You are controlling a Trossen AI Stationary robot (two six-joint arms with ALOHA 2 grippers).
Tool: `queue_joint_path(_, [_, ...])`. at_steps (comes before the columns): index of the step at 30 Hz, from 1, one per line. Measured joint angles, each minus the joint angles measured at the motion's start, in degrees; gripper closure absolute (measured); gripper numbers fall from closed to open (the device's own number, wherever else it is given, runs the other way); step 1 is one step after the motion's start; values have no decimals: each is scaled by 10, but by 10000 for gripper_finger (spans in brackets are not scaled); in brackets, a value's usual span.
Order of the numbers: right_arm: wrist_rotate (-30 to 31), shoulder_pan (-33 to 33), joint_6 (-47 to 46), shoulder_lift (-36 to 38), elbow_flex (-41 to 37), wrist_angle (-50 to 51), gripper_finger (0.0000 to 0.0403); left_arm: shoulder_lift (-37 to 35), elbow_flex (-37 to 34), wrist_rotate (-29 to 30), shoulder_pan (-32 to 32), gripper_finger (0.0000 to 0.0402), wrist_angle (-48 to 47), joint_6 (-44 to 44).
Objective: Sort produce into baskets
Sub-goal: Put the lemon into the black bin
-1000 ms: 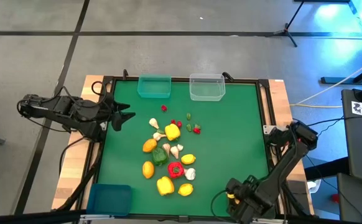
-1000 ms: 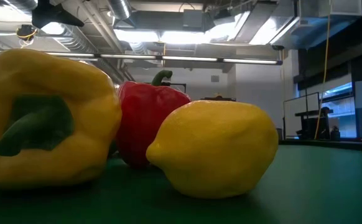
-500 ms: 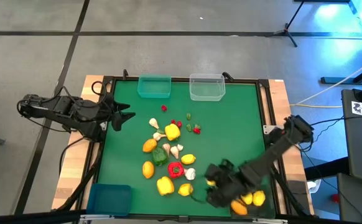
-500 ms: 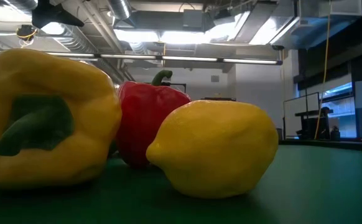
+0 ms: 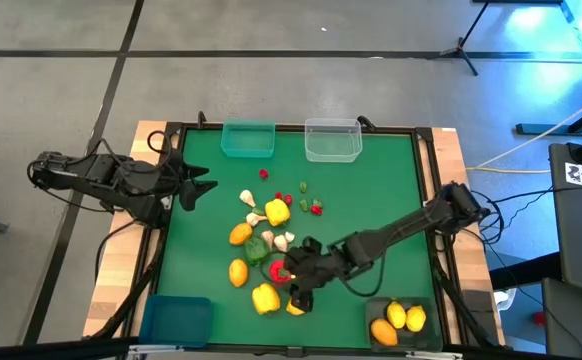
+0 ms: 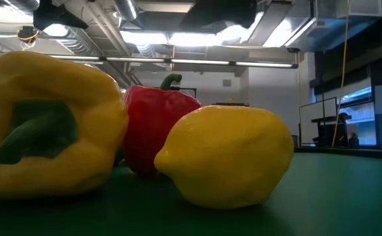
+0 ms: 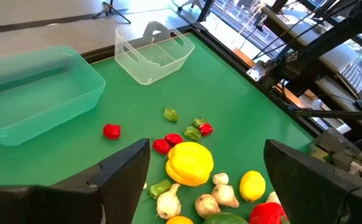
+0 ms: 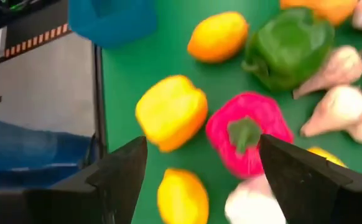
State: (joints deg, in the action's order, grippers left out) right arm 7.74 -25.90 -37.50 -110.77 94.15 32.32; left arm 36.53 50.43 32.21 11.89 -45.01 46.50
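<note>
The left gripper (image 5: 203, 187) has not moved over the last second: it hangs with its fingers spread and empty at the left edge of the green mat (image 5: 371, 200), well to the left of the produce pile (image 5: 271, 250). The blue bin (image 5: 176, 320) sits at the near left corner, left of the pile and below it in the high view.

Within the pile, an orange citrus (image 5: 238, 272) lies on the left side, the green pepper (image 5: 257, 250) just right of it, then a yellow pepper (image 5: 265, 298) at the near edge and the red pepper (image 5: 281, 271) beside it, with garlic bulbs (image 5: 283, 240) above. Beyond the pile, toward the far edge, stand the teal bin (image 5: 247, 139) and, to its right, the clear bin (image 5: 332, 140).

The change is on the right. A second ago the right arm was folded over the near right corner; half a second ago it was partway across; now the right gripper (image 5: 298, 288) reaches over the pile's near right side, fingers apart and holding nothing, above the red pepper and a yellow lemon (image 8: 182, 198). With the arm gone from that corner, the dark grey bin (image 5: 404, 318) right of the pile shows, holding yellow and orange citrus (image 5: 397, 318).
</note>
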Motion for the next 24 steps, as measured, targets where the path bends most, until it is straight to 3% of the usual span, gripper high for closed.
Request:
queue_joint_path(10, [-29,-11,49,-39,0,12,98,0,0,0,0,93,-23,0])
queue_joint_path(20, [-13,-27,98,-54,-1,23,97,0,0,0,0,93,-26,0])
queue_joint_path(24, [-47,-25,108,-67,0,6,97,0,0,1,0,93,-26,0])
